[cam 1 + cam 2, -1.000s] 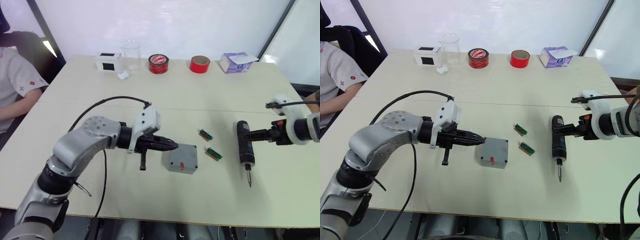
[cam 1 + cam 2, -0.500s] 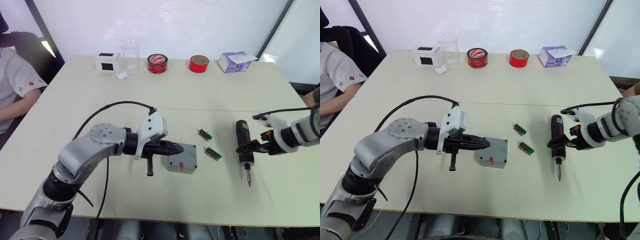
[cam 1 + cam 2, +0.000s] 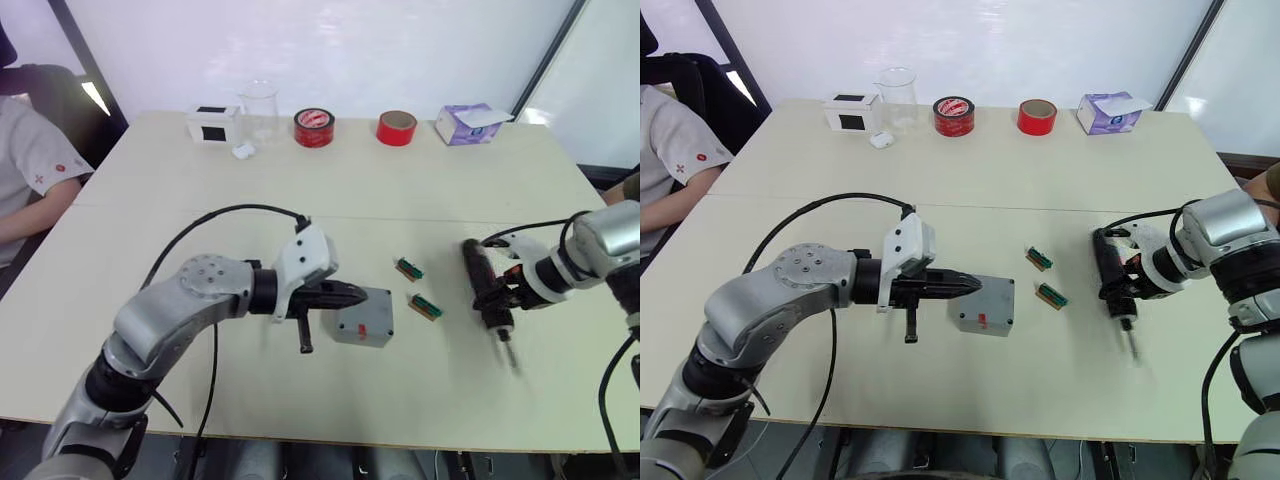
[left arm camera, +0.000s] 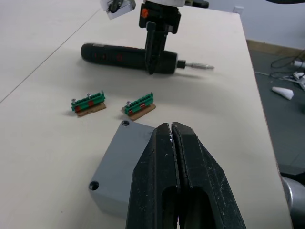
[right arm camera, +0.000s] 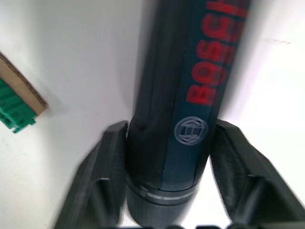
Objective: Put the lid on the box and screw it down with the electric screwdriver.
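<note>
So the left pincer [image 4: 171, 138] had its two black fingers pressed flat together, nothing between them, with the tips sitting right over the near edge of the box [image 3: 983, 306]. The box was out in the middle of the counter [image 3: 940, 190] with the lid [image 4: 125, 160] already resting on top; you could see screw holes at the lid's corners in the left wrist view. Whether the tips were actually touching the lid, I couldn't tell.

Over on the right, the right pincer [image 5: 169, 167] was straddling the electric screwdriver [image 3: 1112, 276], one finger on each side of the black barrel near the red lettering, hugging it closely. The screwdriver was lying on the counter with its metal bit pointing toward the robot's side.

Between the box and the screwdriver were two small green strips [image 3: 1040, 258] [image 3: 1052, 296], apart from each other and from both.

Along the far edge of the counter: a white box with a black square [image 3: 851, 111], a clear beaker [image 3: 899, 96], two red tape rolls [image 3: 953, 115] [image 3: 1038, 116] and a purple tissue box [image 3: 1112, 112]. A person's sleeve [image 3: 670, 150] showed at the far left.
</note>
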Robot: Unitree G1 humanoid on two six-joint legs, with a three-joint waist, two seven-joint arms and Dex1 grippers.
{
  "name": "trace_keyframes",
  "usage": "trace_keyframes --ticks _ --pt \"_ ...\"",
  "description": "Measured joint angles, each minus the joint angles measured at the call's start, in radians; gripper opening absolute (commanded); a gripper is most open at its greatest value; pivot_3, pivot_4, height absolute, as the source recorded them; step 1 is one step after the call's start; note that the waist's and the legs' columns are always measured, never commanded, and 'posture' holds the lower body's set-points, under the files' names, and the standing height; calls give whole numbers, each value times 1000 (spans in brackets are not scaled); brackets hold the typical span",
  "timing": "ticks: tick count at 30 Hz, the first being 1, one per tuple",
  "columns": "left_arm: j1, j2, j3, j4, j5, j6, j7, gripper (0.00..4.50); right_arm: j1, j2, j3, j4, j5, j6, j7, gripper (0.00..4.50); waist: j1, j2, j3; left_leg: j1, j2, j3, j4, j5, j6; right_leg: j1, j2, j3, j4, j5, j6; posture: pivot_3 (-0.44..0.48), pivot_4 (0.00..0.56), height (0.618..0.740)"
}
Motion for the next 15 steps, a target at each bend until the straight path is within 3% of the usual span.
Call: trace_keyframes --ticks 5,9,12,15 --pt "-1 10 5 23 -1 -14 -16 0 10 3 -17 -2 -43 3 28 1814 2 0 0 0 0 0 0 0 0 0 0 0 0 0 0 0 150 740" --pt "-10 14 4 77 17 -47 -43 0 -5 61 -119 113 -83 -49 -5 1814 -4 0 0 1 -1 2 0 0 0 1 -1 1 0 0 0 0 150 740" --pt "-28 21 0 139 35 -78 -74 0 -49 129 -337 205 -95 -207 -101 1814 -14 7 4 -2 -2 6 0 0 0 -4 -1 4 1 3 6 0 150 740" --pt "-51 10 -2 199 45 -102 -100 0 -58 167 -599 121 -53 -400 -158 1814 -15 8 4 -13 -1 6 0 1 -2 -16 1 3 5 6 10 0 150 740"
